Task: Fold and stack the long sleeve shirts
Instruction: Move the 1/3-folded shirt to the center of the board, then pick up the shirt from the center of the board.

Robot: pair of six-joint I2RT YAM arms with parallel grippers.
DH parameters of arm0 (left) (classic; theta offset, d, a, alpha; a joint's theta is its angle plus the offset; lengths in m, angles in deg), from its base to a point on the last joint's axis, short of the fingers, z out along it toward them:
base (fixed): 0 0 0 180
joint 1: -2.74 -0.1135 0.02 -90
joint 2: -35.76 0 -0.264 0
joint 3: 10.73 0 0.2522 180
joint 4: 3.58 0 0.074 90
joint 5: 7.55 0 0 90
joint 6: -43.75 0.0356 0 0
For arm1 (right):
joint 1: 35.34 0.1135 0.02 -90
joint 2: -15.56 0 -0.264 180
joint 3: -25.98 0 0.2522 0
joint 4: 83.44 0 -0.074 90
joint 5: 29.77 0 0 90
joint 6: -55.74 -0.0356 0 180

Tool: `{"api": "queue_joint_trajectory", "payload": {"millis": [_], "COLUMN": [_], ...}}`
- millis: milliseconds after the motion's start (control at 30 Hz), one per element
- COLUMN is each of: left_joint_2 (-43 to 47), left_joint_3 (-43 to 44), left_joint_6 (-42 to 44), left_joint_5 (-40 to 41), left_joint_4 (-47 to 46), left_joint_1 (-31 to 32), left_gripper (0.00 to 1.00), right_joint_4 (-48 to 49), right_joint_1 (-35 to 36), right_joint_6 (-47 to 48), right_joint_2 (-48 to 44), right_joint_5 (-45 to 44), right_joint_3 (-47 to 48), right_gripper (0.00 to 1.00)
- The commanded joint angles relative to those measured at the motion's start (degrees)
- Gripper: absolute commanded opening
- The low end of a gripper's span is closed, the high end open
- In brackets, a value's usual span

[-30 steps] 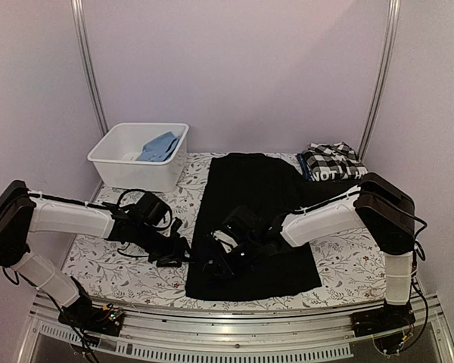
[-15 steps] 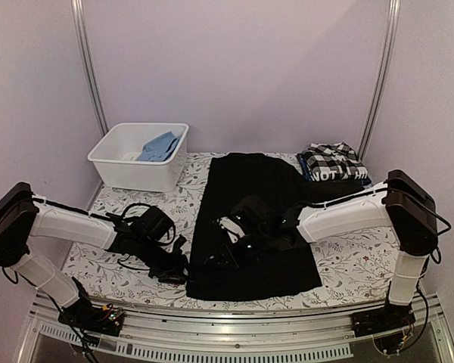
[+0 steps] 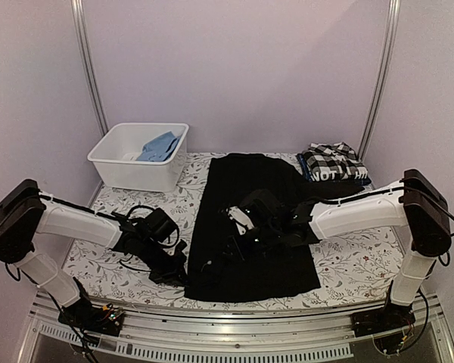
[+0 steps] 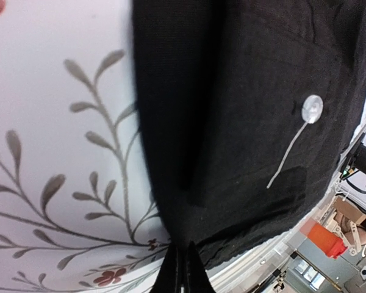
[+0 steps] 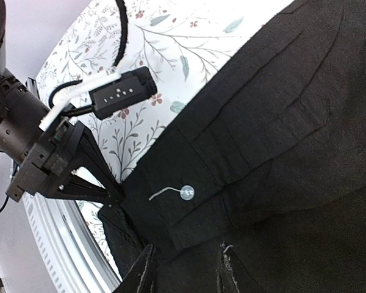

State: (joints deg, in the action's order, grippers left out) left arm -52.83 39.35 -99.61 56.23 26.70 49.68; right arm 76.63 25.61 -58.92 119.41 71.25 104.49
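One corner of the black shirt (image 3: pixel 257 189) is pinched by left tool (image 4: pixel 178 270); right tool (image 5: pixel 184 271) beside it, released.

The left arm (image 3: pixel 76 219) reaches low toward lower centre, the left gripper (image 4: pixel 180 271) pinched shut on the black shirt's (image 3: pixel 250 189) edge. The right arm (image 3: pixel 356 215) stretches leftward, the right gripper (image 5: pixel 184 274) with its jaws parted.

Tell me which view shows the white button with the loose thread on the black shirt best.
Left wrist: the white button is large and sharp on the black shirt, its thread trailing down. The right wrist view shows it smaller, thread included. From the top external view it is only a small white dot.
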Motion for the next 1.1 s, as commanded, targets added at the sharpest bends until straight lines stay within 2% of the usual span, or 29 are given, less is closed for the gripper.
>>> {"api": "queue_joint_trajectory", "payload": {"millis": [0, 267, 467, 567, 667, 800, 900, 1067], "left_joint_2": [2.06, 9.08, 10.43, 12.23, 14.60, 16.21, 15.40, 11.72], "left_joint_3": [-2.17, -7.35, -5.58, -3.91, -1.36, 3.35, 7.41, 9.52], "left_joint_6": [0.83, -1.91, -2.08, -1.37, -0.20, 1.96, 3.65, 4.84], "left_joint_5": [4.06, 8.88, 7.76, 9.09, 11.85, 14.99, 16.26, 14.44], "left_joint_4": [9.37, 15.06, 15.15, 17.45, 20.27, 22.87, 22.42, 20.68], "left_joint_1": [-3.09, -9.79, -10.01, -9.87, -9.16, -5.57, 0.51, 9.52], "left_gripper": [0.00, 0.00, 0.01, 0.14, 0.24, 0.33, 0.39, 0.41], "right_joint_4": [1.67, 5.13, 5.62, 4.41, 3.36, 0.28, -1.82, -2.84], "right_joint_1": [-0.73, -4.84, -6.37, -6.37, -6.05, -4.02, -2.95, -2.50], "right_joint_6": [-0.12, -1.56, -4.23, -4.96, -5.75, -6.16, -7.35, -11.53], "right_joint_2": [-3.44, -8.80, -14.12, -17.34, -20.83, -24.19, -25.11, -27.05], "right_joint_5": [-1.27, -1.93, -2.85, -2.37, -1.90, -3.93, -5.18, -7.76], "right_joint_3": [-2.91, -11.32, -17.36, -20.04, -23.56, -25.14, -25.66, -27.57], "right_gripper": [0.33, 0.35, 0.39, 0.43, 0.45, 0.49, 0.50, 0.53]}}
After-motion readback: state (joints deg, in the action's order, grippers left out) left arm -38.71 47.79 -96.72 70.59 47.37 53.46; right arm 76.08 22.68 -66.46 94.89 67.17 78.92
